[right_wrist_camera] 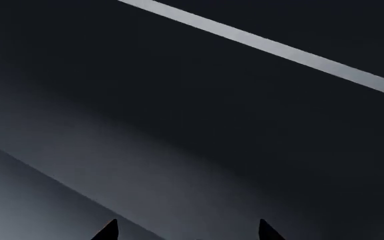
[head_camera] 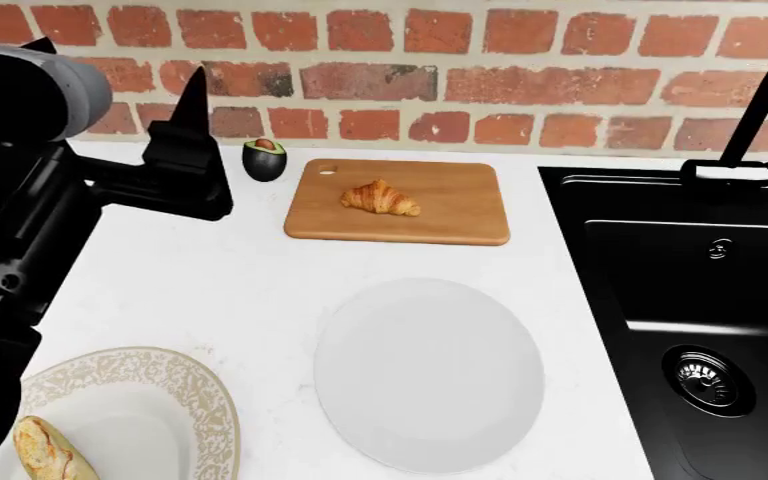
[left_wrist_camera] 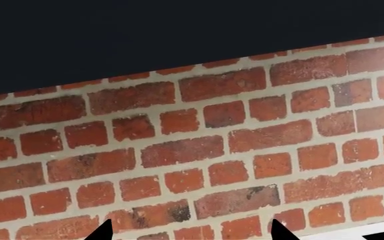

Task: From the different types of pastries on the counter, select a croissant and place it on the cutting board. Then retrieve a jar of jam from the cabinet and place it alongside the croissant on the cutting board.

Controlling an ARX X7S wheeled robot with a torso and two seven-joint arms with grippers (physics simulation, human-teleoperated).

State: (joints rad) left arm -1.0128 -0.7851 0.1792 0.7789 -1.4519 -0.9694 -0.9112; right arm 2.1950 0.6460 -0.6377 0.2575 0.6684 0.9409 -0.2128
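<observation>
The golden-brown croissant [head_camera: 381,198] lies on the wooden cutting board [head_camera: 464,215], which rests at the back of the white counter [head_camera: 224,300]. My left arm is raised at the left of the head view, one black finger [head_camera: 192,110] pointing up in front of the brick wall. In the left wrist view my left gripper [left_wrist_camera: 188,232] is open and empty, facing the brick wall [left_wrist_camera: 199,150] under a dark panel [left_wrist_camera: 145,35]. My right gripper [right_wrist_camera: 186,231] is open and empty, facing dark surfaces. The jar of jam is out of view.
A halved avocado [head_camera: 265,158] stands just left of the board. A plain white plate [head_camera: 427,372] lies at the front middle. A patterned plate [head_camera: 157,420] at the front left holds a pale baguette piece [head_camera: 48,452]. A black sink [head_camera: 704,330] with a faucet [head_camera: 758,110] fills the right.
</observation>
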